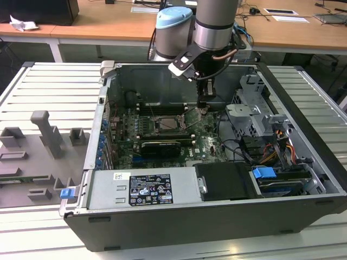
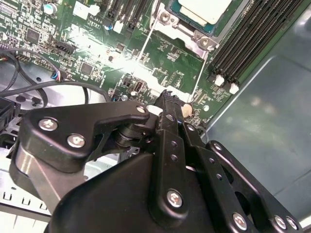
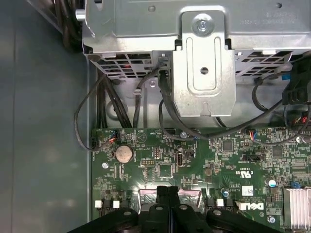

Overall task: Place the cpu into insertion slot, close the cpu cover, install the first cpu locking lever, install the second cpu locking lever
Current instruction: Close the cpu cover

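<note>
The gripper (image 1: 206,104) hung inside the open computer case (image 1: 303,108), low over the motherboard (image 1: 211,142) and on the exterior view's right of the insertion slot (image 1: 165,123). In both wrist views the jaws were pressed together, with nothing visibly pinched between them. In the second wrist view the cpu (image 2: 204,9) lay flat in the insertion slot, pale top upward. The cpu cover (image 3: 190,194) was not closed. It was swung open away from the socket toward the gripper, with green board showing through its window. Its free edge ran crosswise just ahead of the jaw tips; contact could not be confirmed. Judged from this, the socket lay straight ahead of the jaws, beyond the cover's hinge. The case rested on the table (image 1: 49,81).
</note>
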Action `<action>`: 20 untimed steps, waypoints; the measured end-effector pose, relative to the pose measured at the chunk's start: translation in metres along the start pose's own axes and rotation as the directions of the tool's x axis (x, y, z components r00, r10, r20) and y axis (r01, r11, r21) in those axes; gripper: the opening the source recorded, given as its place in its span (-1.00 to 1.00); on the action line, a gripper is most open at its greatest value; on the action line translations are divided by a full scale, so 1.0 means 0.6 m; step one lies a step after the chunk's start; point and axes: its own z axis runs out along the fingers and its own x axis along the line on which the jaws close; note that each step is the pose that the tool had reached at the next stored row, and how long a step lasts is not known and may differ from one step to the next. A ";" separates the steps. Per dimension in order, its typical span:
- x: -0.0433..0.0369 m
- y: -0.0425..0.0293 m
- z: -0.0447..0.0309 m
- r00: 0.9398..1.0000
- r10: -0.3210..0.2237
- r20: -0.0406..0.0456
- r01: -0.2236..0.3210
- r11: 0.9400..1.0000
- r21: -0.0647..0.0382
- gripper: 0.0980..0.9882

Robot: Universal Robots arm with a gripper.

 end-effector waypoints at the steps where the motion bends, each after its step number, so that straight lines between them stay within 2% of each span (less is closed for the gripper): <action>1: 0.000 0.002 0.000 1.000 0.000 0.000 0.000 1.000 0.000 -0.98; 11: 0.001 0.011 0.001 1.000 0.000 0.000 0.000 1.000 0.000 -0.98; 20: 0.002 0.024 0.001 1.000 0.000 0.001 0.000 1.000 0.000 -0.98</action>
